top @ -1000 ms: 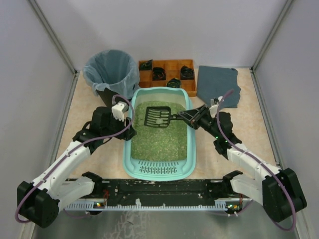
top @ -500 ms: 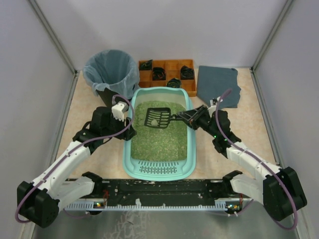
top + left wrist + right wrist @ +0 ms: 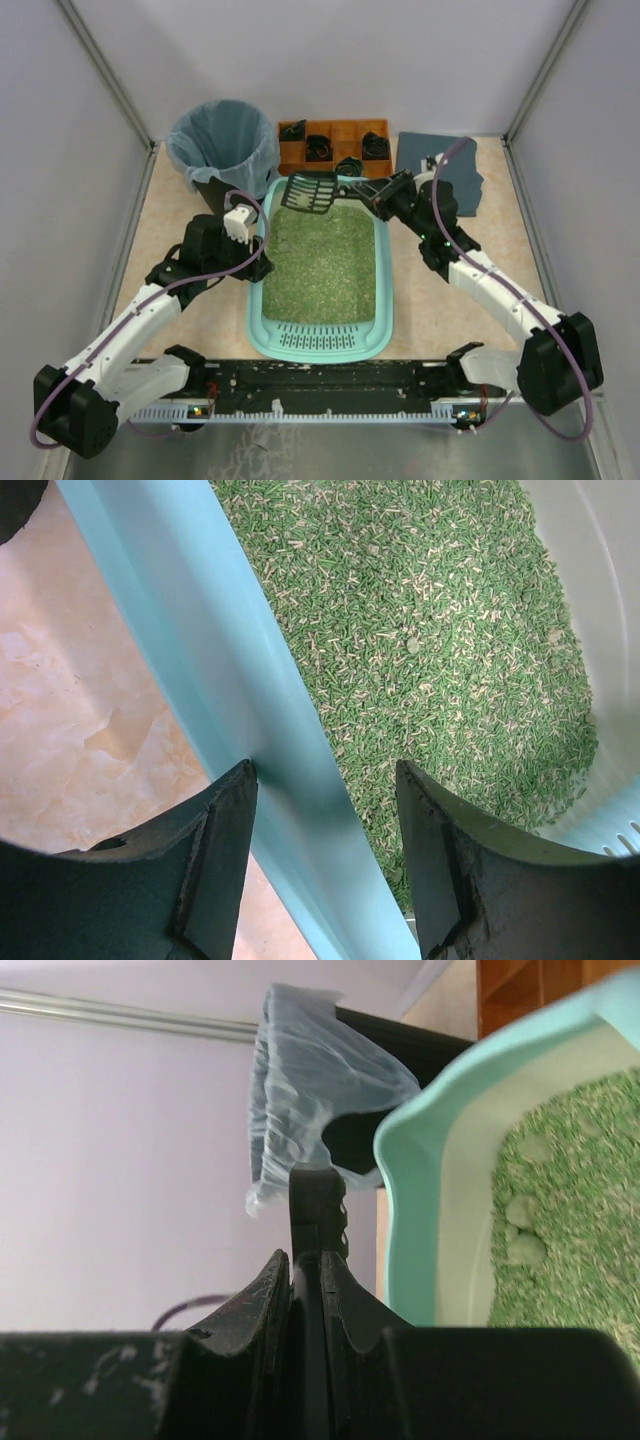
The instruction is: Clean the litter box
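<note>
Straddling the left wall of the litter box (image 3: 318, 345), my left gripper (image 3: 258, 262) was seen from overhead with its jaws half apart and not closed on that teal wall, while the box lay lengthwise in the middle of the table (image 3: 185, 325), its slotted lip toward my bases. My right gripper (image 3: 385, 195) was pinched shut on the handle of a black scoop (image 3: 308, 192), which hung over the box's far rim, near the bag-lined bin (image 3: 222, 145) and just in front of the orange tray (image 3: 335, 132); a grey cloth (image 3: 440, 170) lay behind that arm. At my left wrist, one of the fingers (image 3: 215, 870) stood outside the box over the table and the other inside over the green litter (image 3: 430, 630), with the wall (image 3: 200, 650) filling the gap between them. At my right wrist, the gripper (image 3: 305, 1270) was tight on the scoop handle (image 3: 318, 1210), which pointed toward the bin's bag (image 3: 310, 1070); the box's far corner (image 3: 420, 1160) lay to the right, with pale clumps (image 3: 525, 1250) on the litter inside.
</note>
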You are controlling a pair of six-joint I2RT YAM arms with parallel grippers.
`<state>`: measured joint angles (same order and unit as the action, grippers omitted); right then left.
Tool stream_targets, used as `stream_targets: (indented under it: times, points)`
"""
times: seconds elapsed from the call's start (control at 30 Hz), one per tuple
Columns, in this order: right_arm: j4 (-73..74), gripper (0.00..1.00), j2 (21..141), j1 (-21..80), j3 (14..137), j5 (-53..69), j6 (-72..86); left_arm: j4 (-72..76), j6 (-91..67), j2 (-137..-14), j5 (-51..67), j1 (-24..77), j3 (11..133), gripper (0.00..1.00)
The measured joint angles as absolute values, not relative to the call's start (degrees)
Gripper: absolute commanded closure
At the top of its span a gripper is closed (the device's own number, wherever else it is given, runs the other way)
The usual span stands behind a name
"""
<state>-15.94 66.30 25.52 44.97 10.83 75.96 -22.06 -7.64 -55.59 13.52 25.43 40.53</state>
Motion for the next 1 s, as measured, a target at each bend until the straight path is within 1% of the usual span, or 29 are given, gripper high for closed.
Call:
stream_targets:
  times: [0.2, 0.43, 0.67, 0.7, 0.73, 0.77, 1.0]
  points:
    - [-13.54, 1.0, 73.91, 26.87, 55.29, 8.78, 73.49, -22.02, -7.64, -55.16, 13.28, 25.69, 40.53, 0.36]
    - [-11.9, 1.0, 80.86, 27.14, 67.02, 6.9, 70.48, -22.04, -7.68, -55.16, 13.15, 25.87, 40.53, 0.32]
    - [-12.43, 1.0, 85.54, 27.22, 74.67, 5.3, 70.04, -22.04, -7.84, -54.83, 12.99, 26.02, 40.53, 0.28]
    - [-12.32, 1.0, 86.72, 27.24, 76.25, 5.23, 70.02, -22.02, -7.88, -54.78, 12.91, 26.02, 40.53, 0.26]
    - [-12.23, 1.0, 88.05, 27.29, 78.02, 5.23, 69.93, -22.04, -7.9, -54.72, 12.82, 26.02, 40.53, 0.2]
    - [-12.03, 1.0, 89.12, 27.35, 79.37, 5.23, 69.78, -22.04, -7.92, -54.63, 12.6, 26.02, 40.53, 0.17]
    - [-7.75, 1.0, 95.46, 29.41, 89.93, 3.95, 67.07, -22.06, -8.14, -54.39, 11.6, 26.06, 40.53, 0.03]
